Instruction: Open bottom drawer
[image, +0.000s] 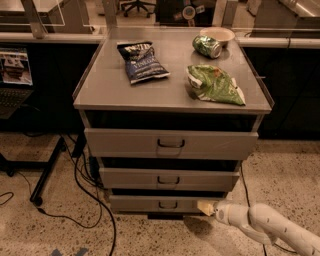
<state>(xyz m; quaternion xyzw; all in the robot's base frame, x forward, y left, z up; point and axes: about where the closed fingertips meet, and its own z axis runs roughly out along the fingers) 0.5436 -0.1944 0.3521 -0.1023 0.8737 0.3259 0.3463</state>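
Note:
The bottom drawer (135, 204) is the narrowest grey front, lowest of three in the grey metal cabinet, with a small dark loop handle (168, 205) at its centre. It stands a little out from the cabinet. My gripper (205, 207) comes in from the lower right on a white arm (270, 227). Its pale tip is at the right end of the bottom drawer's front, to the right of the handle and apart from it.
The mid drawer (125, 177) and the widest top drawer (120, 142) stand above. On the cabinet top (107, 82) lie a dark chip bag (141, 62), a green chip bag (215, 84), a green can (207, 46) and a bowl (217, 34). Black cables (80, 175) run on the floor at left.

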